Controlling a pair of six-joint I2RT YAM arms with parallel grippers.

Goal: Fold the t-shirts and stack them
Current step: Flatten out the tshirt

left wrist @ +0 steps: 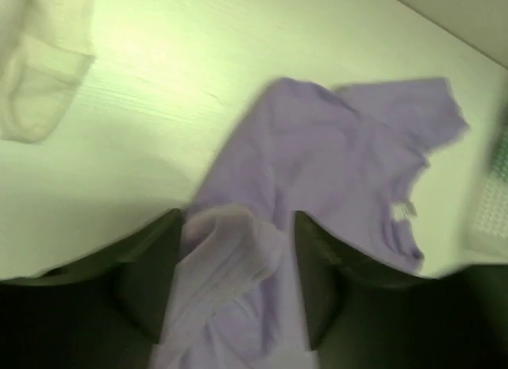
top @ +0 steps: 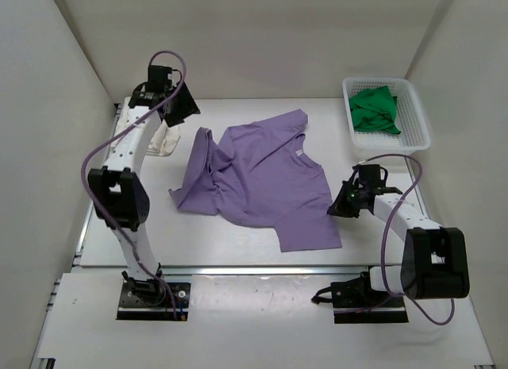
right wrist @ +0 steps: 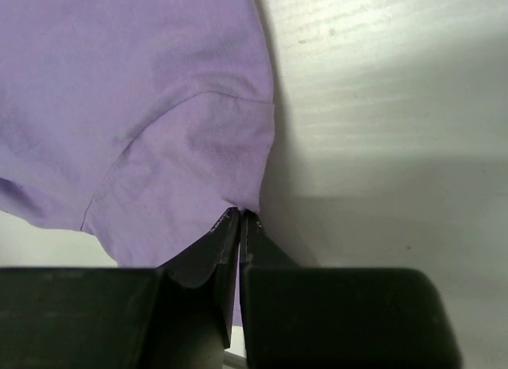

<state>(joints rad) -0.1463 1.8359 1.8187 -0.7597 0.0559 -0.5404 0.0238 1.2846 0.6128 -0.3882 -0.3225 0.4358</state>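
We log the lavender t-shirt (top: 262,174) mid-table, rumpled and unfolded. The right gripper (right wrist: 240,218) pinches its 4 o'clock sleeve edge; the left gripper (left wrist: 238,222) is open and empty above the table. The cream t-shirt (top: 165,139) at 10 o'clock looks folded, and the green t-shirt (top: 373,109) waits in the basket (top: 417,119) at 2 o'clock: two to go.

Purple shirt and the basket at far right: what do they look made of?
The purple shirt: soft knit cloth, probably cotton jersey, matte; it creases and drapes, and the right wrist view shows a stitched seam. The basket: white rigid plastic by the look; moulded lattice walls hold their shape.
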